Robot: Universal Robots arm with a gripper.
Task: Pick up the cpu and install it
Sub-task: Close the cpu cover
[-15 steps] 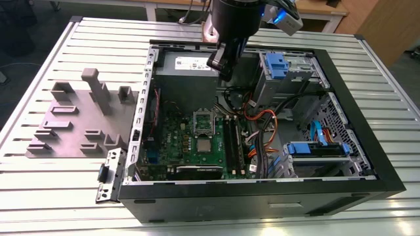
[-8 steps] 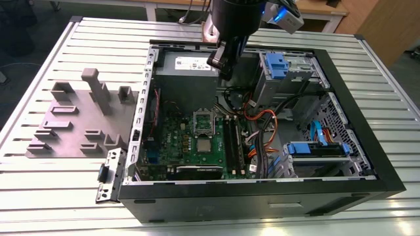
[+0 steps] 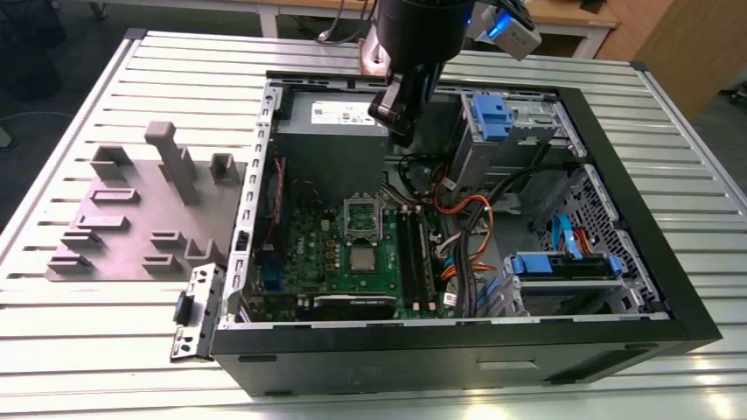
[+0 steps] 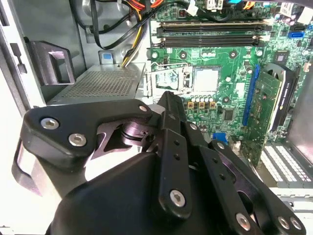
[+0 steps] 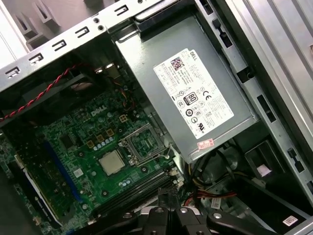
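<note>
Clearance above the open case (image 3: 461,348) looks ample, its walls ringing the motherboard (image 3: 310,238). I see the arm (image 3: 415,31) hanging over the power supply (image 3: 332,131), jaws pressed together, empty. The cpu (image 3: 364,259) lies flat on the motherboard, beside the socket frame (image 3: 362,217).

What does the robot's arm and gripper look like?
The gripper is matte black: jointed bar links with silver screw heads, below a thick round black wrist. A silver-grey box with a blue glow is mounted beside the wrist.
</note>
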